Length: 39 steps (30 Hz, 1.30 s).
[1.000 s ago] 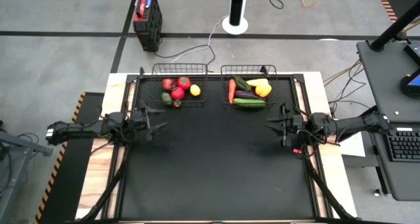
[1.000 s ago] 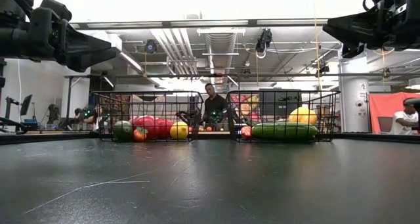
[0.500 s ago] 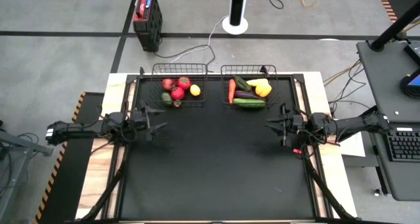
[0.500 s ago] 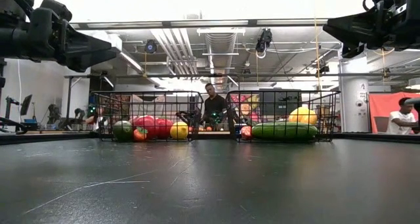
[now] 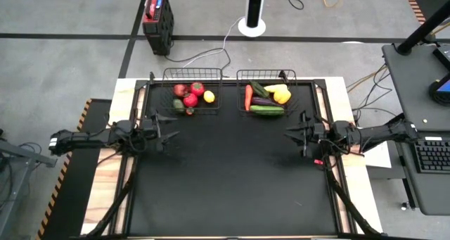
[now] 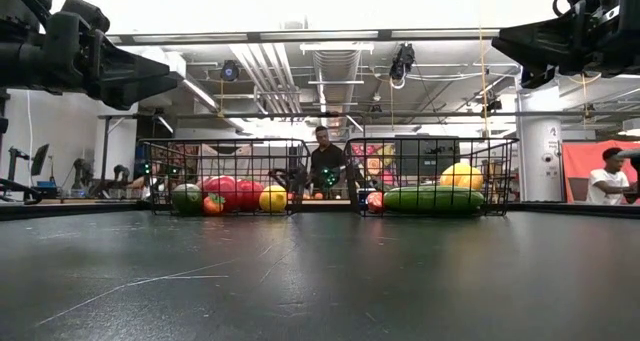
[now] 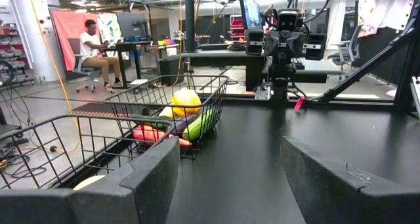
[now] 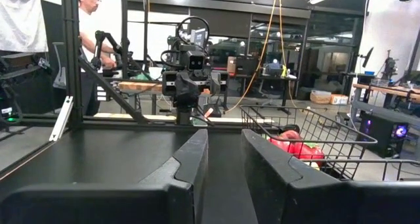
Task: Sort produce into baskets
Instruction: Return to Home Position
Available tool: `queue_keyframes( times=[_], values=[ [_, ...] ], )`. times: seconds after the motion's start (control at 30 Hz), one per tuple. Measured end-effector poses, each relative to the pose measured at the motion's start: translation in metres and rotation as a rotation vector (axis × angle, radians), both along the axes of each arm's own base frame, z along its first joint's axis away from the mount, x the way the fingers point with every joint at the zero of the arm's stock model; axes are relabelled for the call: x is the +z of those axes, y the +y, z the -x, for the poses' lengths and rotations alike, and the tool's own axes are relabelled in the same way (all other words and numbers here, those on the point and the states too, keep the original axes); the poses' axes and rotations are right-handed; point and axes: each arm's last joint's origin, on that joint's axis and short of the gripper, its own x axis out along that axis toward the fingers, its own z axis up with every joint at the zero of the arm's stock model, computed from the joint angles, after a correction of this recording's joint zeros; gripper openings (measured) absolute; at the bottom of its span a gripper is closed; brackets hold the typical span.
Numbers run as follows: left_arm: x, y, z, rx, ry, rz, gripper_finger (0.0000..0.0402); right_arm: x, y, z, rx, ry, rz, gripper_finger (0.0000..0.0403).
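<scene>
Two black wire baskets stand at the table's far edge. The left basket point(image 5: 193, 92) holds red tomatoes, a yellow lemon and a green avocado. The right basket point(image 5: 266, 93) holds an orange carrot, green cucumbers, a purple eggplant and a yellow pepper. Both show in the low view point(image 6: 225, 176) point(image 6: 430, 176). My left gripper point(image 5: 169, 126) hovers open and empty near the table's left edge, in front of the left basket point(image 7: 65, 152). My right gripper point(image 5: 290, 133) hovers open with a narrower gap, empty, near the right edge point(image 8: 224, 142).
The black mat point(image 5: 232, 177) lies bare between and in front of the arms. A red-and-black box point(image 5: 157, 15) and a white pole base point(image 5: 252, 25) stand on the floor beyond the table. People show in the room behind point(image 6: 325, 161).
</scene>
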Motion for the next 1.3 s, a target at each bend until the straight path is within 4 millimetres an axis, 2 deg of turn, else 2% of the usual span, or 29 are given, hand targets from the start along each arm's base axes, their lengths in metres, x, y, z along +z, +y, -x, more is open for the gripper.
queue_keyframes(
  times=[0.3, 0.73, 1.3],
  values=[
    [0.0, 0.0, 0.0, 0.0, 0.0, 0.0, 0.0247, 0.0, 0.0, 0.0, 0.0, 0.0, 0.0, 0.0072],
    [0.0, 0.0, 0.0, 0.0, 0.0, 0.0, 0.0247, 0.0, 0.0, 0.0, 0.0, 0.0, 0.0, 0.009],
    [0.0, 0.0, 0.0, 0.0, 0.0, 0.0, 0.0247, -0.0001, 0.0, 0.0, 0.0, 0.0, 0.0, 0.0091]
  ],
)
